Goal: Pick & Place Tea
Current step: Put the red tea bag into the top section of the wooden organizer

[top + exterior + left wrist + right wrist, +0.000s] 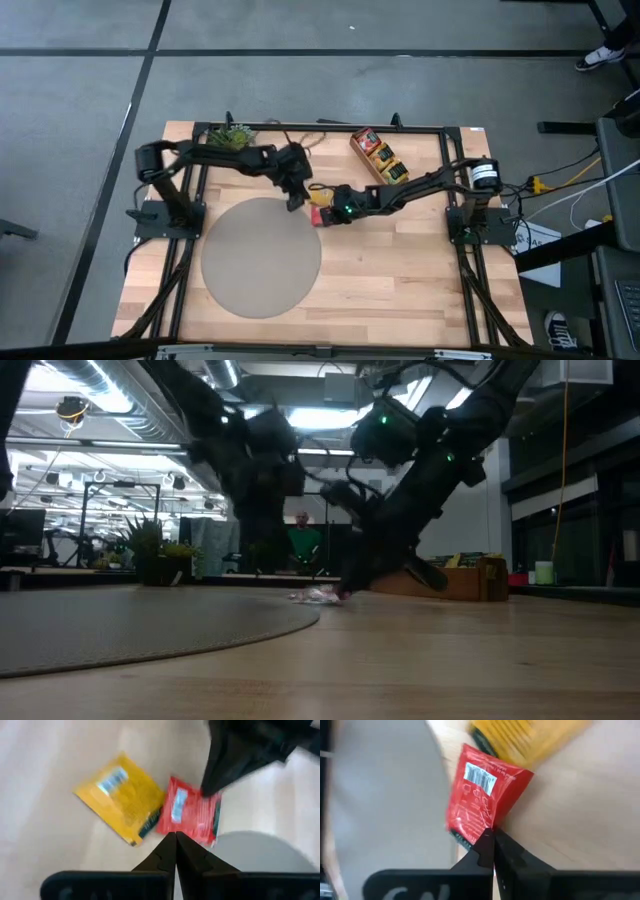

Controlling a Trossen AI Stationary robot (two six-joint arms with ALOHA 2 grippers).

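Red sachet (481, 802): flat, glossy crinkled paper, squarish, white barcode label, dark green edge strip. It lies on the pale wood-plank table (400, 270) right at the rim of the round grey mat (262, 255), one edge lifted. R gripper (492, 840) has its dark pointed fingers pinched together on the sachet's edge, w/ the packet fanning out just ahead of the tips. Yellow sachet (120, 797), same flat square type w/ small label, sits just beside the red one, corners abt touching. L gripper (175, 842) hovers above both, fingers closed on nothing, tips near the red packet's edge. Brown wooden tray (379, 155) w/ more packets stands well apart at the table's far side, well to the right of a potted plant (231, 136).
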